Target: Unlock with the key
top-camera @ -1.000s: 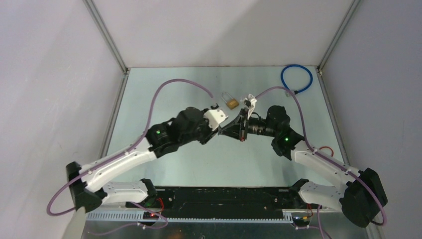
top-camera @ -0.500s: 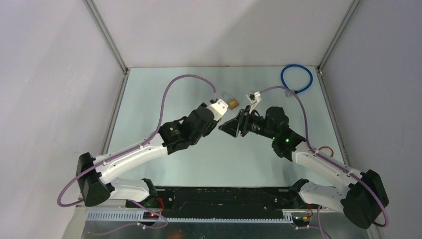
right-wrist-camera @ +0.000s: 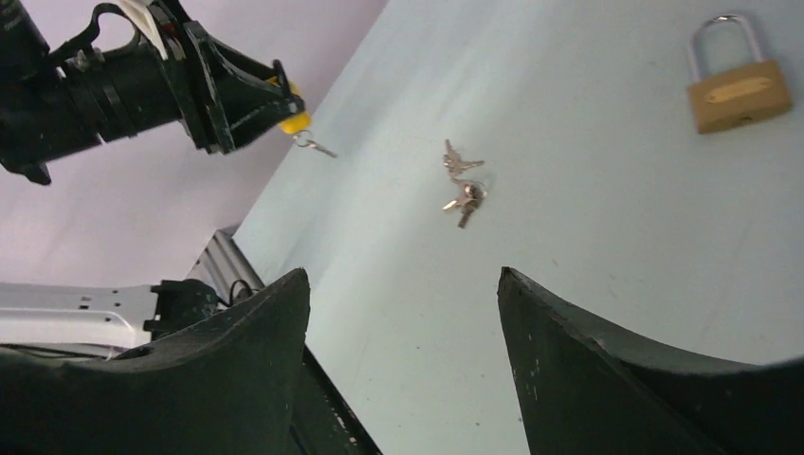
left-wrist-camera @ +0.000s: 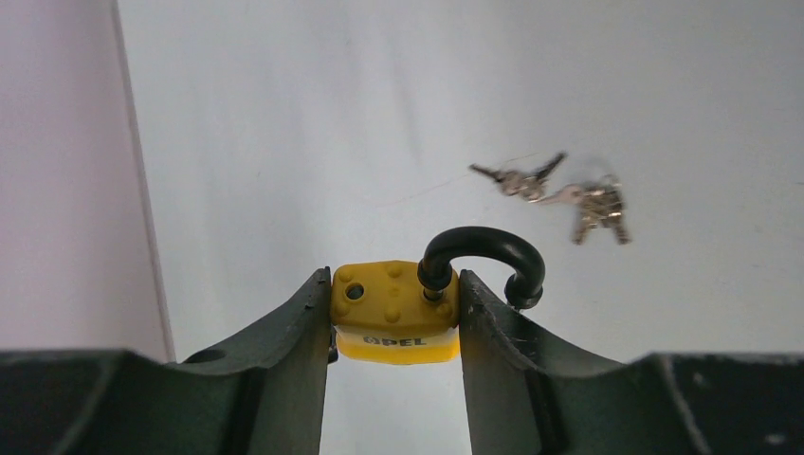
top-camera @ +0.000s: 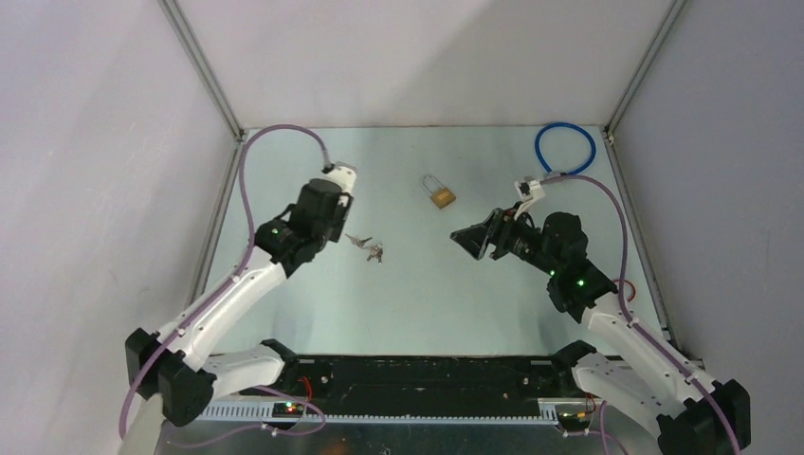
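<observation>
My left gripper (left-wrist-camera: 394, 284) is shut on a yellow padlock (left-wrist-camera: 393, 313), held off the table. Its black shackle (left-wrist-camera: 484, 251) is swung open, one leg free and the hole in the body empty. In the right wrist view a small key (right-wrist-camera: 316, 146) sticks out under this padlock (right-wrist-camera: 290, 112). A bunch of keys (top-camera: 366, 246) lies on the table between the arms, also visible as the keys (left-wrist-camera: 559, 194) ahead of the left fingers. My right gripper (top-camera: 463, 242) stands open and empty, its jaws (right-wrist-camera: 402, 272) wide apart above the table.
A brass padlock (top-camera: 440, 193) with its shackle shut lies at the back middle of the table. A blue cable loop (top-camera: 565, 150) lies at the back right corner. Metal frame posts and white walls enclose the table (top-camera: 408, 303).
The arms have drawn apart from the middle. My left arm swung left with the yellow padlock. My right gripper opened and pulled back right. The bunch of keys now lies on the table.
</observation>
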Controlling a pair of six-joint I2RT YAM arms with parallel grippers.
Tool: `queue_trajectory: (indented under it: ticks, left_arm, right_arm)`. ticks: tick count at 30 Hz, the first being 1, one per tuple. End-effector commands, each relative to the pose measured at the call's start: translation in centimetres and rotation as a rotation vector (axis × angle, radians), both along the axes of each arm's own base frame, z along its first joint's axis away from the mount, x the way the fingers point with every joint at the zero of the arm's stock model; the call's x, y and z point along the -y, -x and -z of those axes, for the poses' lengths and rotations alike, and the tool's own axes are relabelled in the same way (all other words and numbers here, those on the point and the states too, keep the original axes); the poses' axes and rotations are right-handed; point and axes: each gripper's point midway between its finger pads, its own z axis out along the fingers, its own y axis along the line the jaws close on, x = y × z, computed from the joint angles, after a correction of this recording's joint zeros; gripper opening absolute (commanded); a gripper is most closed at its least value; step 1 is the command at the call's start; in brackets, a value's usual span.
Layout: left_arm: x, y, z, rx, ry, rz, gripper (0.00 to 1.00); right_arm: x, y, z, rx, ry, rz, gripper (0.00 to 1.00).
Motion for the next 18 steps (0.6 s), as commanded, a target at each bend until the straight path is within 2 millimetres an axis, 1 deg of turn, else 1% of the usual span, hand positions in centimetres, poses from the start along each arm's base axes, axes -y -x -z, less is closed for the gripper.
queue_trajectory:
  ticks: [1, 2, 3, 4, 5, 6, 7, 8, 9, 10, 11, 12, 13, 14, 15, 16, 17, 18]
  left_arm:
    - [-3.9, -0.7, 2.1, -0.092, 0.04, -0.119, 0.0]
    - [-5.6, -1.2, 3.2, -0.129, 0.034, -0.173, 0.0]
    - [-6.1, -1.5, 3.6, -0.151, 0.038, -0.182, 0.0]
    - [-7.6, -1.9, 4.9, -0.199, 0.027, -0.231, 0.0]
    - [-8.1, -2.4, 5.2, -0.215, 0.035, -0.244, 0.0]
    - [-9.5, -2.8, 6.6, -0.264, 0.027, -0.293, 0.0]
    - [-9.9, -3.5, 6.6, -0.275, 0.04, -0.31, 0.0]
    - [-10.9, -3.9, 8.4, -0.335, 0.044, -0.344, 0.0]
    - [-11.4, -4.7, 8.3, -0.341, 0.055, -0.361, 0.0]
    - [-12.5, -5.1, 10.1, -0.4, 0.048, -0.396, 0.0]
    - [-13.7, -6.1, 9.8, -0.395, 0.054, -0.427, 0.0]
    - [-14.2, -6.6, 11.5, -0.447, 0.042, -0.444, 0.0]
    - [-14.9, -7.8, 11.1, -0.435, 0.046, -0.459, 0.0]
    - [-15.6, -8.6, 12.1, -0.46, 0.046, -0.475, 0.0]
    - [-16.5, -9.6, 11.8, -0.448, 0.053, -0.494, 0.0]
    - [-16.8, -10.1, 13.2, -0.481, 0.048, -0.499, 0.0]
    - [-17.6, -11.4, 12.6, -0.459, 0.049, -0.508, 0.0]
    - [-18.1, -11.7, 14.2, -0.494, 0.034, -0.519, 0.04]
  right_arm:
    - [2.1, -0.2, 1.3, -0.009, 0.056, 0.065, 0.76]
    - [2.7, -0.3, 1.5, -0.014, 0.063, 0.083, 0.77]
    - [3.1, -0.4, 2.0, -0.026, 0.075, 0.101, 0.78]
    - [3.5, -0.2, 2.6, -0.047, 0.088, 0.11, 0.79]
    - [4.0, -0.3, 2.8, -0.05, 0.097, 0.127, 0.79]
    - [4.3, -0.2, 3.2, -0.062, 0.106, 0.134, 0.8]
    - [4.7, -0.2, 3.5, -0.072, 0.114, 0.148, 0.8]
    - [5.0, -0.2, 3.8, -0.077, 0.12, 0.156, 0.8]
    - [5.4, -0.2, 4.0, -0.085, 0.127, 0.168, 0.81]
    - [5.6, -0.2, 4.2, -0.09, 0.131, 0.173, 0.81]
    - [6.0, -0.3, 4.2, -0.093, 0.133, 0.186, 0.81]
    - [6.2, -0.2, 4.4, -0.097, 0.134, 0.187, 0.81]
    - [6.6, -0.3, 4.4, -0.098, 0.135, 0.197, 0.81]
    - [6.7, -0.2, 4.5, -0.1, 0.133, 0.191, 0.81]
    - [7.1, -0.3, 4.4, -0.102, 0.133, 0.203, 0.81]
    - [7.2, -0.3, 4.4, -0.104, 0.131, 0.199, 0.81]
    - [7.6, -0.3, 4.5, -0.11, 0.131, 0.212, 0.81]
    - [7.7, -0.3, 4.5, -0.112, 0.13, 0.214, 0.81]
